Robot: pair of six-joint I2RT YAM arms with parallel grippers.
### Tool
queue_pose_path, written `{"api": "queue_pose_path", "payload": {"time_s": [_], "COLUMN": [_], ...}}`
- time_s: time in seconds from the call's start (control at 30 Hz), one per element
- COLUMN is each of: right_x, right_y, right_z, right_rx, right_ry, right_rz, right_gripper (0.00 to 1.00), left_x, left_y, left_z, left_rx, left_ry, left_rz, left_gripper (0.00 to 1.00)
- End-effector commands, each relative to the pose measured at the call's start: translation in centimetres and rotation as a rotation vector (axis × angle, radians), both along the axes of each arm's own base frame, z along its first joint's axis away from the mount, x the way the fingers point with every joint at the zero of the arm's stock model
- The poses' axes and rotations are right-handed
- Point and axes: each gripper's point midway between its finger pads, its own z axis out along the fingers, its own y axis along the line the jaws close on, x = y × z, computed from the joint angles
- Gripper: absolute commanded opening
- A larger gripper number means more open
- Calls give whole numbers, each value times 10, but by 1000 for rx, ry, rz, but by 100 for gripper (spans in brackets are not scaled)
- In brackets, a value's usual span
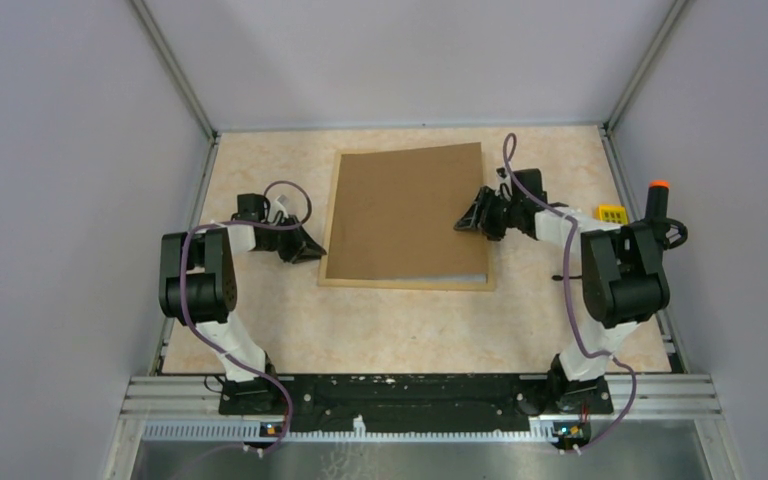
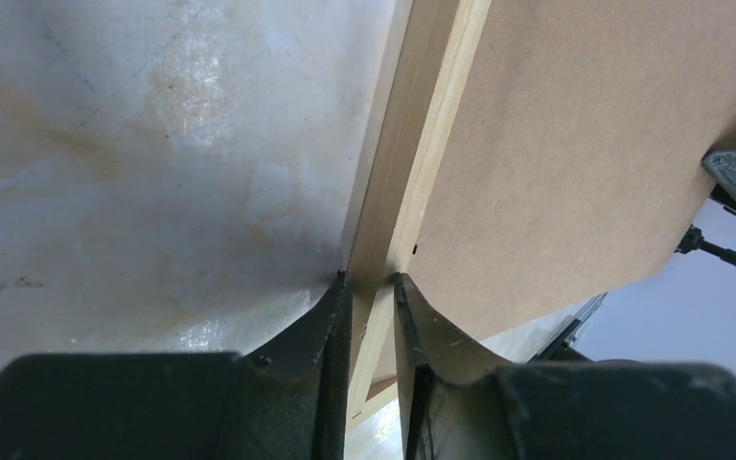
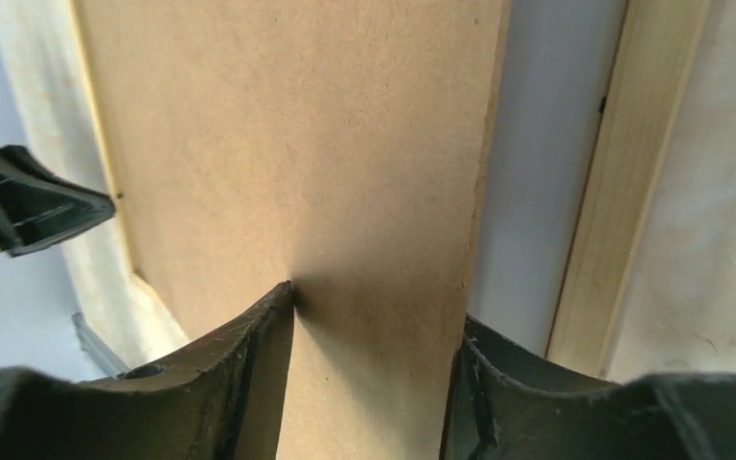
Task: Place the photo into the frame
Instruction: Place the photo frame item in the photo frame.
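Your left gripper is clenched on the left rail of the frame; its fingers pinch the light wood moulding from both sides. Your right gripper stands released, with the jaws apart at the right edge of the brown backing board and nothing held between them.

The frame lies flat on the table in the upper middle of the overhead view. The backing board sits on it slightly askew, so a pale grey strip shows between the board's right edge and the right rail. You cannot tell from here what that strip is.

You cannot see the photo in any view. It may lie under the board, but nothing confirms it. If it does, the work left looks like squaring the board down inside the moulding. If it does not, the main step is not yet done.

The board itself is what blocks both your view and your access. A small yellow object and an orange-tipped tool sit at the right edge of the overhead view, well clear of the frame.
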Motion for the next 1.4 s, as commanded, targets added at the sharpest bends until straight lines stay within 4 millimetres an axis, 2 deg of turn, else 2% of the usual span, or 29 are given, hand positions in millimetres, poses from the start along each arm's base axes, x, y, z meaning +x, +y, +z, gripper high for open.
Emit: {"api": "queue_pose_path", "payload": {"time_s": [0.0, 0.17, 0.27, 0.4, 0.57, 0.77, 0.87, 0.97, 1.1, 1.2, 1.37], "right_x": [0, 1, 4, 13, 19, -1, -13, -23, -32, -34, -35], "right_y": [-12, -29, -32, -37, -31, -29, -33, -39, -36, -34, -30], "right_z": [-1, 0, 12, 26, 24, 17, 15, 10, -3, -7, -13], "right_rx": [-199, -397, -468, -537, -515, -398, -264, -269, -247, -232, -206], "right_ry": [-20, -11, -37, -73, -75, -42, -31, -22, -1, 2, 16], "right_rz": [44, 41, 48, 43, 63, 62, 29, 28, 52, 53, 63], "right_gripper": [53, 75, 82, 86, 86, 86, 73, 73, 70, 64, 63], "left_x": [1, 0, 1, 1, 1, 1, 0, 0, -1, -1, -1], "left_y": [-11, -10, -10, -10, -10, -9, -10, -11, -11, -11, -13], "left_z": [7, 6, 7, 8, 9, 9, 8, 9, 8, 7, 6], "left_rx": [-39, -34, -30, -29, -26, -22, -28, -32, -37, -31, -35], "left_ry": [-30, -25, -29, -31, -35, -35, -32, -32, -30, -26, -23], "left_rz": [-45, -44, -43, -45, -46, -48, -51, -52, -53, -54, -59], "left_gripper": [26, 26, 26, 26, 26, 26, 26, 26, 26, 26, 27]}}
